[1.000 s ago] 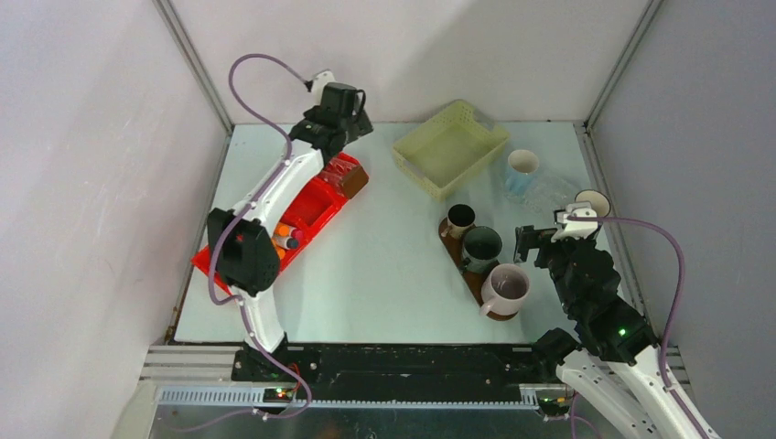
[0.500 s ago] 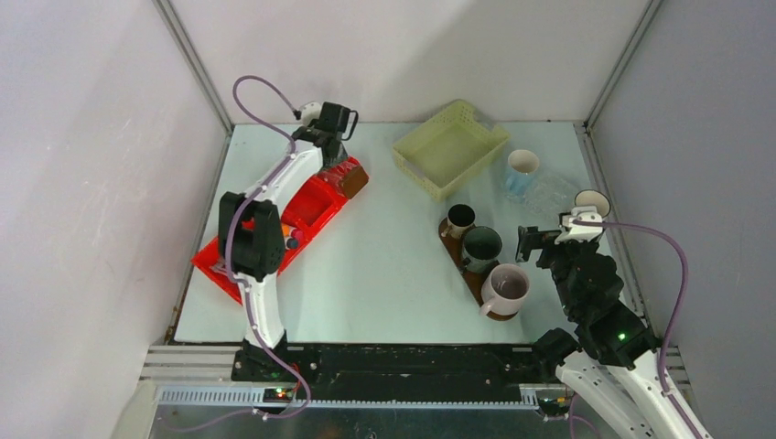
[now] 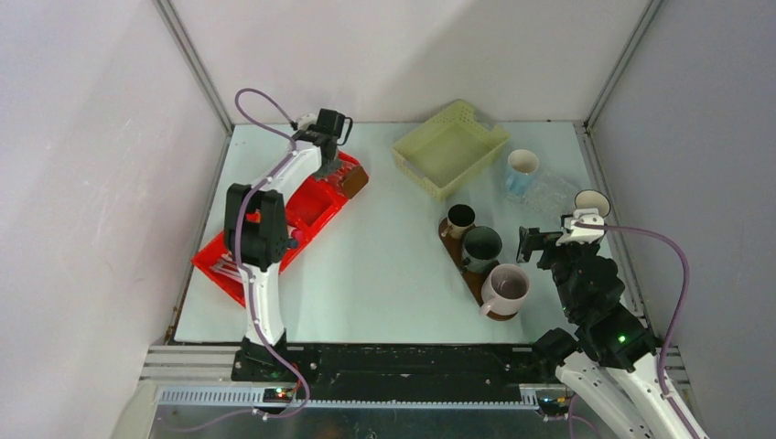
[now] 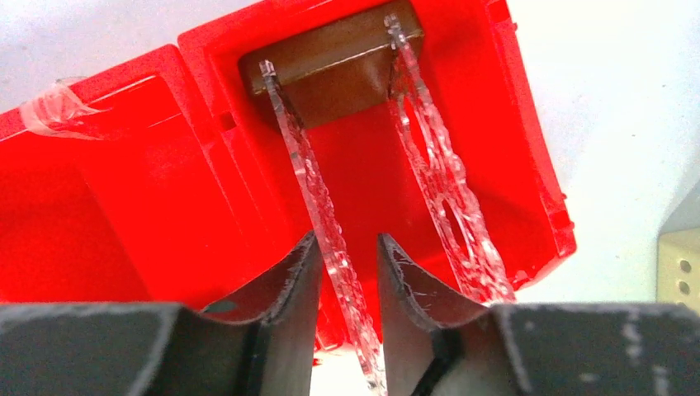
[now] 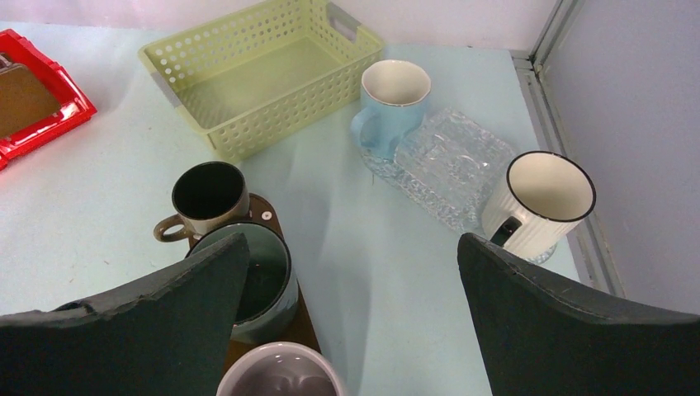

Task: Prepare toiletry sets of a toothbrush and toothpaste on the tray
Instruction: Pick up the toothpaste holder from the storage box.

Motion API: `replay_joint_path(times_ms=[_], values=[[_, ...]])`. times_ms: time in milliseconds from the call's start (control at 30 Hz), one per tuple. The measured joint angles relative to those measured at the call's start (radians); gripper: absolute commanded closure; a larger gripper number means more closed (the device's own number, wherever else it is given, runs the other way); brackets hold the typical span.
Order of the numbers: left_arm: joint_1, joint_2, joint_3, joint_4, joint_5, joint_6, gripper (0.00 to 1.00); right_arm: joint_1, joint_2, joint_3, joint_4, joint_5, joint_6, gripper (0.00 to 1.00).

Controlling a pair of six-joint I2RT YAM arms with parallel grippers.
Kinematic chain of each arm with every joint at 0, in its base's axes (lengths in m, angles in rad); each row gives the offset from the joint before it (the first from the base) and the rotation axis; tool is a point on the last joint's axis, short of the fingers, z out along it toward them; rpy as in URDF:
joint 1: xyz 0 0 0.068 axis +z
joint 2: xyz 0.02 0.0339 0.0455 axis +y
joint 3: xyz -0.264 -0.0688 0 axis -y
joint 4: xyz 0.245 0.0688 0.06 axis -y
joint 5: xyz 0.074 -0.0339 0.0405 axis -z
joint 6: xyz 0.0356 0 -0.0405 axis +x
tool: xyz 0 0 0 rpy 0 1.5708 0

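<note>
My left gripper point(image 3: 336, 170) point(image 4: 348, 243) reaches into the far compartment of the red bin point(image 3: 274, 229) point(image 4: 148, 206). A clear ribbed plate point(image 4: 318, 190) stands on edge between its narrowed jaws. The plate touches the left finger, and a slim gap remains at the right one. Slim pale toothbrushes point(image 3: 222, 268) lie in the bin's near end. The left arm mostly hides the toothpaste. The dark oval tray point(image 3: 450, 245) point(image 5: 307, 326) carries a brown mug point(image 3: 460, 219) point(image 5: 208, 194), a green mug point(image 3: 481, 245) point(image 5: 260, 276) and a mauve mug point(image 3: 506, 285) point(image 5: 281, 375). My right gripper point(image 3: 540, 245) point(image 5: 351, 247) hovers wide open beside the tray, holding nothing.
A second clear plate point(image 4: 442, 173) and a brown block point(image 4: 330, 74) share the bin's far compartment. A yellow mesh basket point(image 3: 450, 146) point(image 5: 264, 74) stands at the back. At the right sit a light blue mug point(image 5: 392, 103), a clear glass dish point(image 5: 450, 165) and a white ribbed mug point(image 5: 541, 202).
The left arm has dropped lower into the bin's far compartment. Its jaws have narrowed around the clear plate. The right arm has hardly moved.
</note>
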Motion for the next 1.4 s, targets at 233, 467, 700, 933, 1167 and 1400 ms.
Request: replay_joint_path(times_ms=[233, 467, 700, 933, 1167, 1400], values=[[0.014, 0.016, 0.000, 0.003, 0.029, -0.011, 0.89, -0.003, -0.009, -0.001, 0.000, 0.000, 0.000, 0.01], [0.018, -0.013, -0.023, -0.008, 0.042, -0.040, 1.00, -0.005, -0.016, -0.002, 0.004, -0.005, 0.000, 0.00], [0.021, -0.182, -0.164, 0.085, 0.091, -0.015, 1.00, -0.005, -0.017, -0.002, 0.015, -0.023, 0.014, 0.01], [0.024, -0.408, -0.325, 0.273, 0.185, 0.003, 1.00, -0.006, 0.053, 0.035, -0.002, -0.099, 0.057, 0.01], [0.024, -0.602, -0.558, 0.496, 0.321, -0.006, 1.00, -0.015, 0.202, 0.189, -0.023, -0.222, 0.129, 0.01], [0.008, -0.774, -0.749, 0.712, 0.452, -0.040, 1.00, -0.019, 0.327, 0.278, -0.023, -0.320, 0.268, 0.07]])
